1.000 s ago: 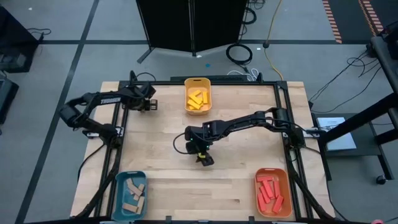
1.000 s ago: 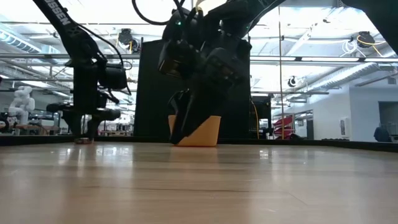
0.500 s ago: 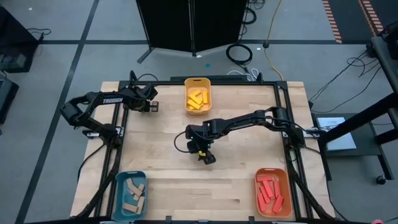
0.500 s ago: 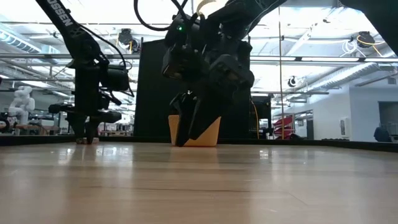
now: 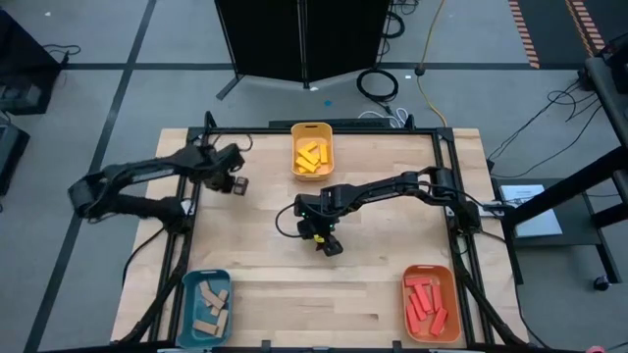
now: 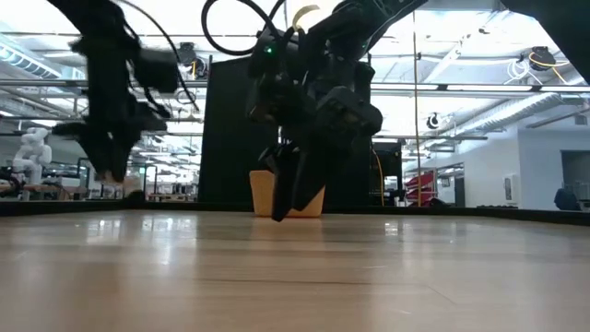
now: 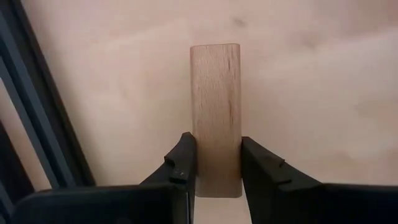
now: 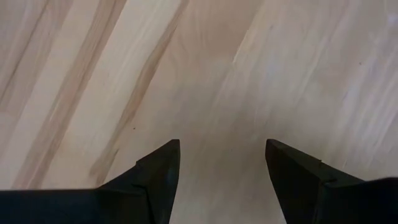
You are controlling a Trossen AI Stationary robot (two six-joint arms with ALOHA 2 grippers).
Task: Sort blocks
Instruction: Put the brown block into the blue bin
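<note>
My left gripper [image 5: 236,183] hangs above the table's far left part, pointing down, shut on one plain tan wood block [image 7: 216,112]. In the low view it is a blurred shape raised off the tabletop [image 6: 111,171]. My right gripper [image 5: 329,246] stands open over the middle of the table, slanting down, with only bare wood between its fingers [image 8: 221,155]. Yellow blocks lie in the yellow tray [image 5: 312,150], tan blocks in the teal tray [image 5: 205,306], and red blocks in the orange tray [image 5: 430,302]. My left gripper pinches the tan block by its two long narrow sides [image 7: 194,162], near one end, between its two fingers. The fingers come from above, pointing down, across the block's length. The block is held level between them, its free end [image 7: 216,50] out to the side.
A black frame rail [image 5: 192,196] runs along the table's left side close to my left gripper, and shows at the edge of the left wrist view [image 7: 37,124]. The trays stand at the far middle, near left and near right. Bare tabletop [image 5: 294,284] lies between them.
My left gripper has risen off the tabletop and gone a little toward the table's near edge, its arm swinging out to the left. My right gripper has kept its place.
</note>
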